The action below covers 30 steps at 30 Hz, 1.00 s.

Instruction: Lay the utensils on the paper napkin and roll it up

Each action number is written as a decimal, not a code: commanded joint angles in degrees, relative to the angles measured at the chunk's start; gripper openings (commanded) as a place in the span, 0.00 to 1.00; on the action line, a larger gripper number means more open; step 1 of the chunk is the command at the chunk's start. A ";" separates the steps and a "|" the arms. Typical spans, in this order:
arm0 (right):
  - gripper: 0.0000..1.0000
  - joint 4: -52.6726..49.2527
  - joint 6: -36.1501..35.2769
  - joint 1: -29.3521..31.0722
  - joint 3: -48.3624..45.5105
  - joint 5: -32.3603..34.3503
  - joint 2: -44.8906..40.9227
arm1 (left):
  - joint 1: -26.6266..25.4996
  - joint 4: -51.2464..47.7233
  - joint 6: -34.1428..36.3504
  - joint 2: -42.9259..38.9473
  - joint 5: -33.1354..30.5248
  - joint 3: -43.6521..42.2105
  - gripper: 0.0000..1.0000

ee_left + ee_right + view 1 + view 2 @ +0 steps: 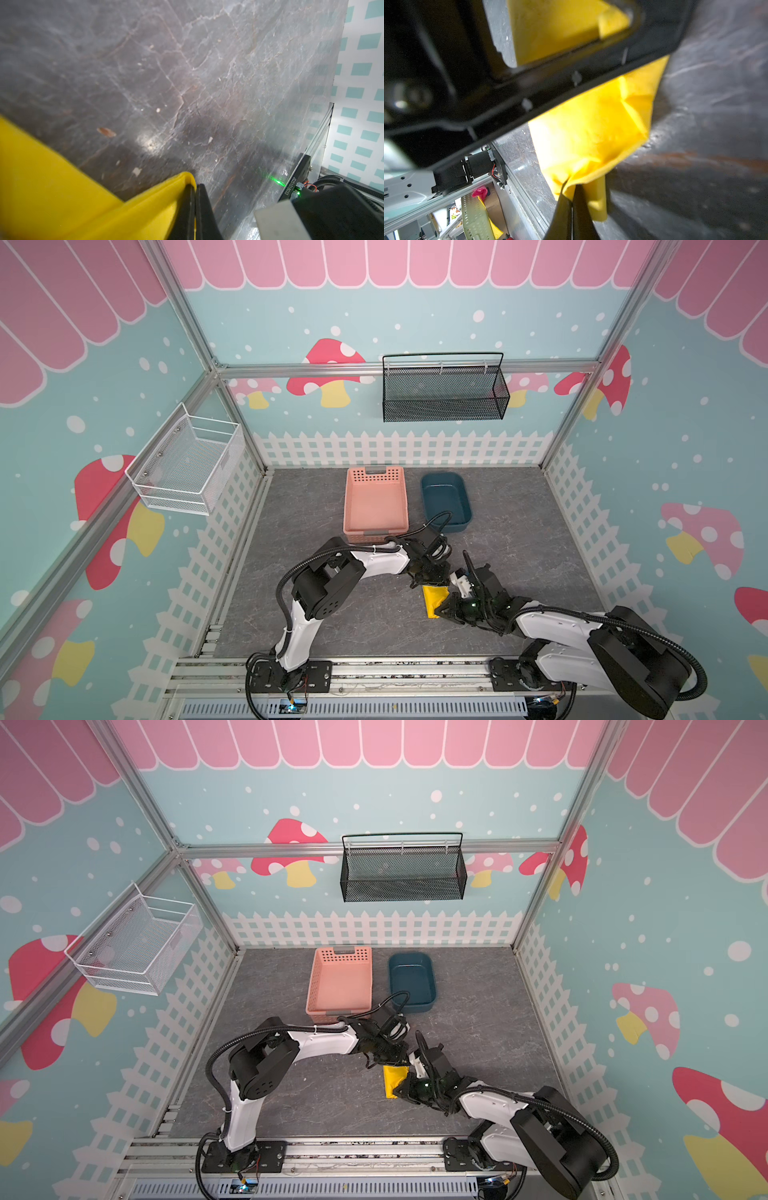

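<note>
Baskets marked the edges of the scene. A white wire basket [187, 464] hung on the side wall at the left of both top views. Right of it, near the centre, a pink basket [376, 479] stood on the grey table [324, 614] close to the back fence.

Below the pink basket, the left gripper [431, 581] extended from the left, its jaws clamped on the upper edge of the napkin [433, 600] (the left wrist view showed a yellow fold pinched between the black fingers [185, 214]). The napkin sat just right of centre in the lower middle of the frame, bunched into a narrow yellow strip between the two grippers.

The right gripper [442, 610] met it from the right, jaws clamped on the strip's lower corner.

Higher in the frame, a blue tub [444, 497] sat just beside the pink basket, and a black mesh basket [444, 398] hung on the back wall.
</note>
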 commanded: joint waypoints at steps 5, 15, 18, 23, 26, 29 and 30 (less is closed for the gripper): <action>0.00 -14.52 -1.23 0.11 4.27 4.57 -5.06 | -0.73 -3.53 2.78 3.83 -5.00 -2.61 0.00; 0.00 -19.70 -1.29 0.12 4.38 6.82 -7.45 | -1.00 -3.55 2.87 4.00 -6.27 -3.32 0.00; 0.00 -21.12 -1.53 0.10 3.94 7.95 -7.47 | -1.00 -3.56 2.78 3.87 -6.56 -3.36 0.00; 0.00 -22.52 -1.65 0.09 2.35 9.07 -7.53 | -1.00 -3.54 2.72 3.94 -6.84 -3.39 0.00; 0.00 -21.98 -1.61 0.08 1.08 8.49 -7.62 | -1.00 -3.70 2.69 3.33 -7.18 -3.19 0.00; 0.00 -21.31 -1.81 0.11 0.30 7.77 -7.28 | -0.91 -3.81 2.96 1.33 -7.43 -2.65 0.03; 0.00 -20.99 -1.89 0.08 0.13 7.56 -7.11 | -0.82 -3.70 2.87 0.35 -7.49 -2.38 0.06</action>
